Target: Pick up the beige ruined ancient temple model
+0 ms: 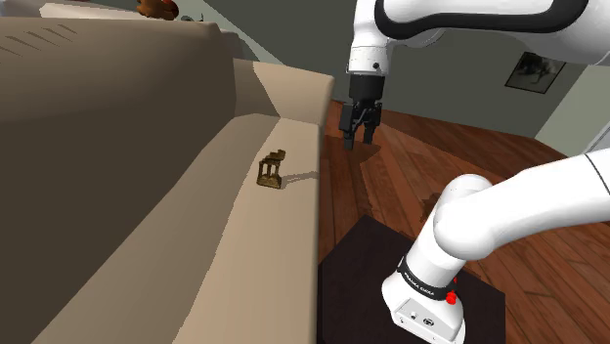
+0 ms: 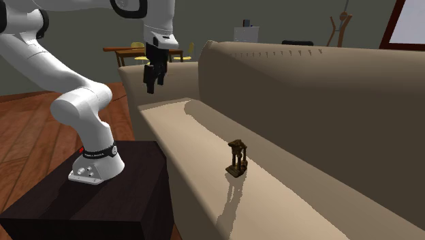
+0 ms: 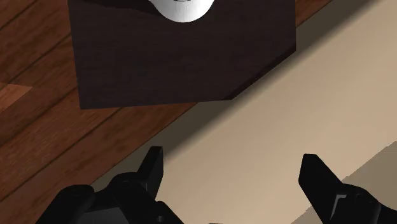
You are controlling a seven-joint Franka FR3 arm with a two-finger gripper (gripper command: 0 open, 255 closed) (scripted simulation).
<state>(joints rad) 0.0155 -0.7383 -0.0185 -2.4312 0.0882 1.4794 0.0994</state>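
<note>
Temple model point(image 1: 272, 170), small and dark brown, stands upright on the beige sofa point(image 1: 147, 225) seat, near its front edge. Pincer point(image 1: 358, 137) hangs well apart from it, fingers spread around nothing, above the sofa's edge beside the dark stand point(image 2: 122, 198).

A big tan sofa point(image 2: 286, 88) stands on a brown wood floor point(image 1: 440, 156). A small picture point(image 1: 535, 70) hangs on the grey wall point(image 1: 293, 29). Past the end of the sofa is a wooden table point(image 2: 126, 50). A wooden coat stand point(image 2: 338, 27) pokes up behind the sofa's back.
</note>
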